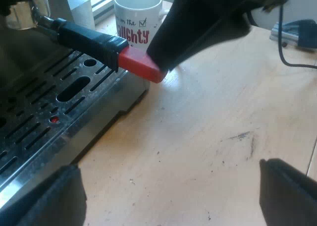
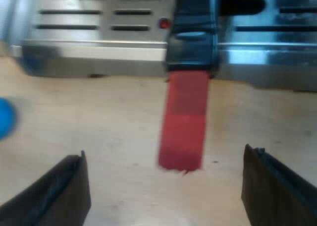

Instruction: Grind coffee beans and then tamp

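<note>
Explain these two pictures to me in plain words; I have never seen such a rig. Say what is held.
Two robot arms each carry a camera at the wrist. One picture looks past the left gripper, its two black fingers open over the pale wooden table, holding nothing. The other looks past the right gripper, also open, with the red end of a metal holder's dark handle between its fingers, not gripped. That handle juts out over the slotted steel tray of the espresso machine. A white mug with red lettering stands beside the machine.

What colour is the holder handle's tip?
The handle's tip is red; best in right wrist view.
</note>
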`<state>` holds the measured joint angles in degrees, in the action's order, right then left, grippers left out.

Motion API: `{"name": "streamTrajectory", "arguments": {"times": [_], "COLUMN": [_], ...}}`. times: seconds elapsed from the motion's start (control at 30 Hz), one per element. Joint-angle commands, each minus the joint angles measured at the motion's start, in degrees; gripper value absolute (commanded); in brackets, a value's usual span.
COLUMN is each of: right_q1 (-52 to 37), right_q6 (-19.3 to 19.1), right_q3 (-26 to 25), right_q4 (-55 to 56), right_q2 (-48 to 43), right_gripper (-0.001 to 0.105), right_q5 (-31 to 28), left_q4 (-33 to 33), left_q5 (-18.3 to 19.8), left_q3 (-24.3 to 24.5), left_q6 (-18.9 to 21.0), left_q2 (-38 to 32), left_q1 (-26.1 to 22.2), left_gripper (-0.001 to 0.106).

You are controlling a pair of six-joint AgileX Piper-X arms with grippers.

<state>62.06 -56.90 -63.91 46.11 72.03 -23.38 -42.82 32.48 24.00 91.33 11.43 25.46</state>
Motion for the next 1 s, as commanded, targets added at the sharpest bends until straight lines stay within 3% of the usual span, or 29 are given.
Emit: {"name": "streamTrajectory", "arguments": {"times": [0.03, 0.17, 0.43, 0.77, 1.0], "right_q1": [-1.6, -1.9, -3.6, -5.4, -5.4], "right_q6": [-3.7, -6.3, -6.4, -6.6, -11.7], "right_q3": [-0.4, -0.4, -0.3, 6.4, 6.9], "right_q4": [-0.9, -4.3, -6.6, -16.0, -19.3], "right_q2": [1.2, 3.1, 7.3, 7.5, 7.5], "right_gripper": [0.067, 0.067, 0.067, 0.067, 0.067], "right_q5": [0.9, 0.5, 0.5, 2.6, -1.2], "left_q4": [0.4, 0.4, 0.4, 0.4, 0.4], "left_q5": [0.7, 0.7, 0.7, 0.7, 0.7], "left_q3": [0.5, 0.5, 0.5, 0.5, 0.2], "left_q6": [-0.3, -0.3, -0.3, -0.3, -0.3], "left_q2": [-0.3, -0.3, -0.3, -0.3, -0.3], "left_q1": [0.3, 0.3, 0.3, 0.3, 0.3], "left_gripper": [0.074, 0.074, 0.074, 0.074, 0.074]}}
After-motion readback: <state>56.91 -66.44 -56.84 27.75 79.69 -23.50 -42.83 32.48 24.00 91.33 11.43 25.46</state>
